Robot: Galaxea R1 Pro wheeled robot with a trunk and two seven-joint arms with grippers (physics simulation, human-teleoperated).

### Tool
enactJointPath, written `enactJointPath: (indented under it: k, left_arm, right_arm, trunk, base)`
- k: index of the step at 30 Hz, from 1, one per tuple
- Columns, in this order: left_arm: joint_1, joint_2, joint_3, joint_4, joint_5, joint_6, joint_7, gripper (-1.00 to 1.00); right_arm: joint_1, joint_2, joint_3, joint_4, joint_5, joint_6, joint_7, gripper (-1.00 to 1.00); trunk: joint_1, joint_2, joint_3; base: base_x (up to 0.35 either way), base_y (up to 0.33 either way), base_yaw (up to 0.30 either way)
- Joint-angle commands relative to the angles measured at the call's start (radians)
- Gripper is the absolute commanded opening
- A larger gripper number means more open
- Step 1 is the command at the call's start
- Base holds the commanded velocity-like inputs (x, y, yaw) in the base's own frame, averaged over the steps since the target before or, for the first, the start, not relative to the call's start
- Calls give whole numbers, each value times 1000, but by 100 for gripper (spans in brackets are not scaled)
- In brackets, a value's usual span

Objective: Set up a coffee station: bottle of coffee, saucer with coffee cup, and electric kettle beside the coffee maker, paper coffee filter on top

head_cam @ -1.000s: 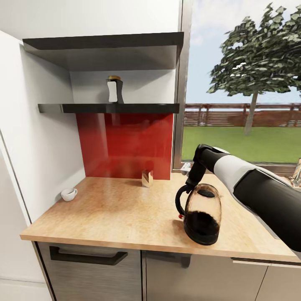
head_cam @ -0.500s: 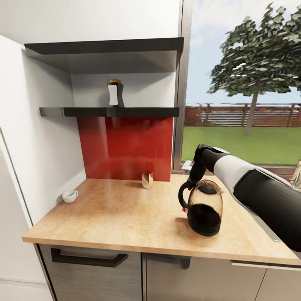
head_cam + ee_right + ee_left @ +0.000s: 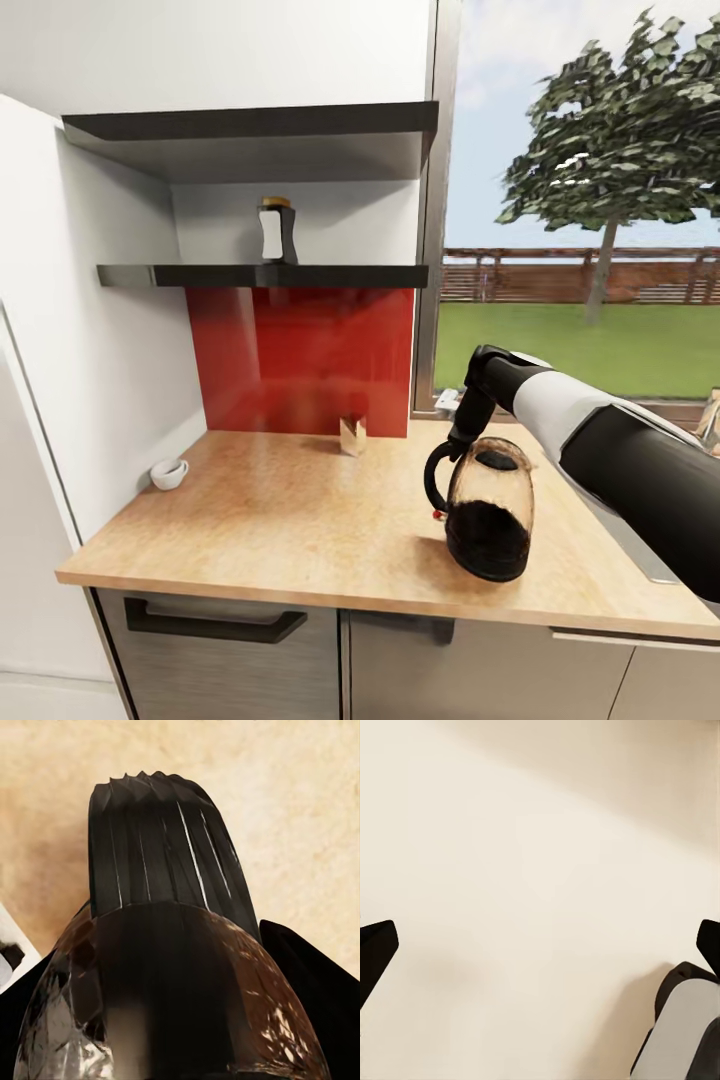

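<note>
The electric kettle (image 3: pixel 487 515), clear glass and dark in its lower half, hangs tilted just over the kitchen countertop (image 3: pixel 280 520) near its front edge. My right gripper (image 3: pixel 461 441) is shut on the top of its black handle. The right wrist view looks down the ribbed black handle (image 3: pixel 161 847) onto the glass body, with dark fingers (image 3: pixel 315 975) on either side. The bottle of coffee (image 3: pixel 275 231) stands on the dark shelf (image 3: pixel 300 274). A white coffee cup (image 3: pixel 167 473) sits by the left wall. My left gripper (image 3: pixel 540 945) is open before a cream surface. The coffee maker is out of view.
A small tan folded object (image 3: pixel 352 435) stands against the red backsplash (image 3: pixel 300 350). A window (image 3: pixel 590 220) lies behind the right arm. The steel sink's rim (image 3: pixel 648 562) shows at the right. A white wall (image 3: pixel 90 330) bounds the counter's left side.
The camera drifted, so shelf and counter sit slightly lower in view. The kettle, nearly upright half a second ago, has tipped again and dropped a little in my right gripper.
</note>
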Motion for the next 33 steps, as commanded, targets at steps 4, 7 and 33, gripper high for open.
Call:
enactJointPath:
  k: [4, 7, 33]
  left_arm:
    - [0, 0, 8, -2, 3, 0, -7, 100]
    - [0, 0, 8, -2, 3, 0, -7, 100]
    - [0, 0, 6, -2, 2, 0, -7, 100]
  right_arm:
    - [-1, 2, -8, 2, 10, 9, 2, -100]
    - [-1, 2, -8, 2, 19, 9, 2, -100]
    - [-1, -6, -5, 0, 32, 15, 47, -100]
  trunk:
    - [-15, 27, 11]
    - [-27, 48, 21]
    - [-126, 230, 102]
  base:
    - [0, 0, 0]
    - [0, 0, 0]
    - [0, 0, 0]
